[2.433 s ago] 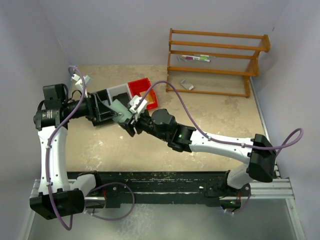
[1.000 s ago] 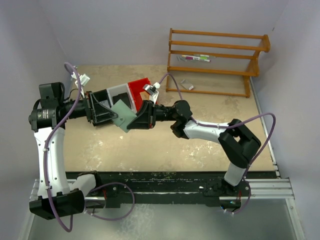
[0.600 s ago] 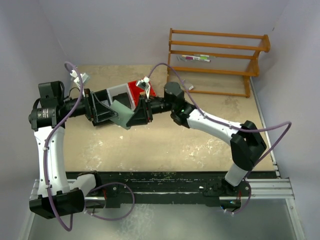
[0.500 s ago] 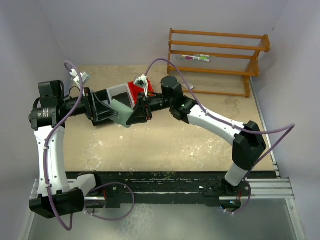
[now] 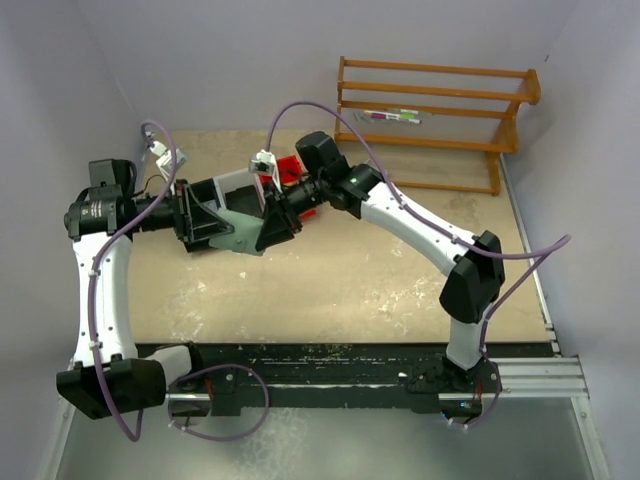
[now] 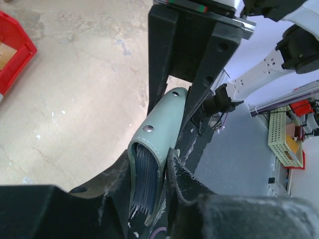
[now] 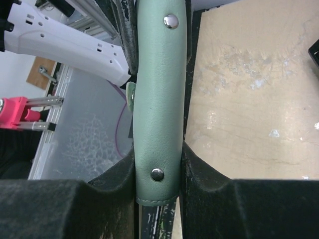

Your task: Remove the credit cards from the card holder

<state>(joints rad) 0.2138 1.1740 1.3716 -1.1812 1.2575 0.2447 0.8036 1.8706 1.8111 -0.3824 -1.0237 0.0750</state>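
Observation:
The grey-green card holder [image 5: 240,238] hangs above the table, held at both ends. My left gripper [image 5: 220,226] is shut on its open end. In the left wrist view the holder [image 6: 162,124] stands edge-on between my left gripper's [image 6: 149,164] fingers, and the dark blue edges of the credit cards [image 6: 143,174] show packed inside its mouth. My right gripper [image 5: 264,230] is shut on the far, closed end. In the right wrist view the holder [image 7: 159,99], with two metal studs, is pinched between my right gripper's [image 7: 158,162] fingers. No card is outside the holder.
A red bin [image 5: 290,170], a white bin [image 5: 237,184] and a black bin sit on the table behind the grippers. A wooden rack [image 5: 430,120] stands at the back right, with a small grey scrap [image 5: 374,170] under it. The red bin [image 6: 12,45] also shows in the left wrist view.
My right arm has swung from the near right round to the back, turning its gripper about the holder. The holder now shows its broad face to the top view between both grippers. My left arm has barely moved.

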